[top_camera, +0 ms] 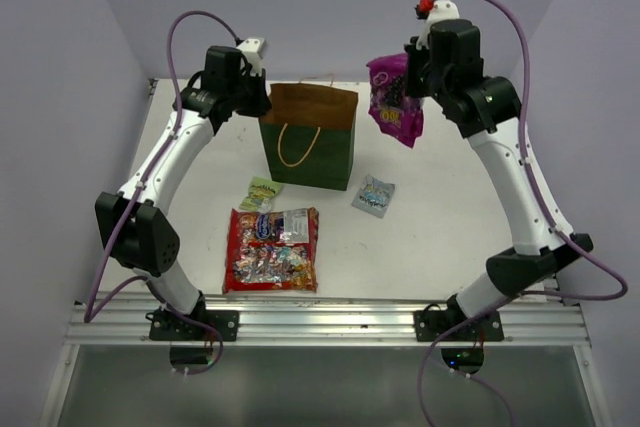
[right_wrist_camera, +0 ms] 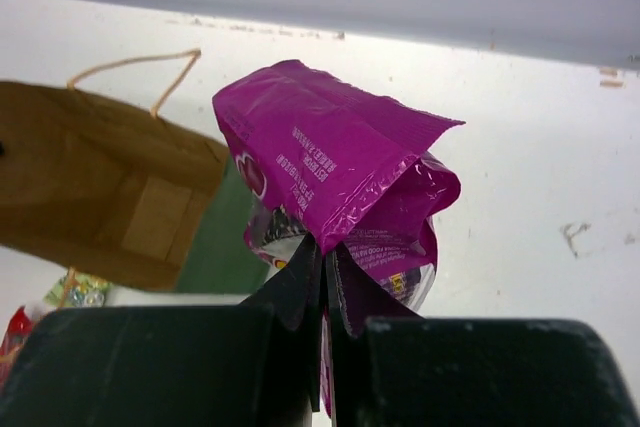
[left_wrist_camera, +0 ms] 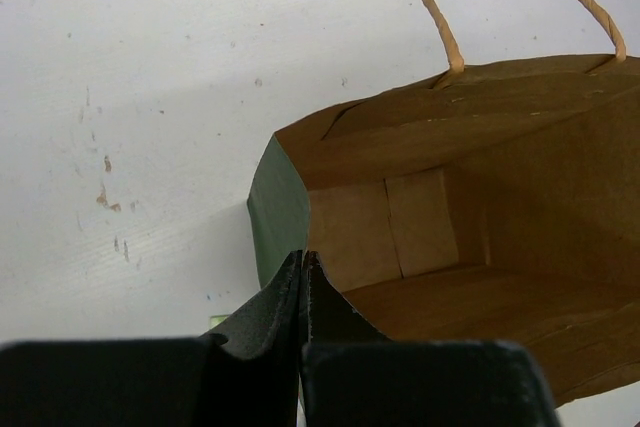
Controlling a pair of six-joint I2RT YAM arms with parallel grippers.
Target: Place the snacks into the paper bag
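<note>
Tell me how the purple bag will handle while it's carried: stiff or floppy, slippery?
Probably floppy: the purple bag crumples where the right gripper pinches it. Its glossy film looks slippery, so it might slip. Hanging from one edge, it seems light and may swing.

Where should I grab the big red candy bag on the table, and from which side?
Probably its right-hand edge, from above: the red candy bag lies flat, so only a thin edge can be pinched, and that side is free, while the yellow-green packet sits by its far left corner.

Purple bag [top_camera: 394, 97] aloft beside paper bag [top_camera: 312, 152]
</note>
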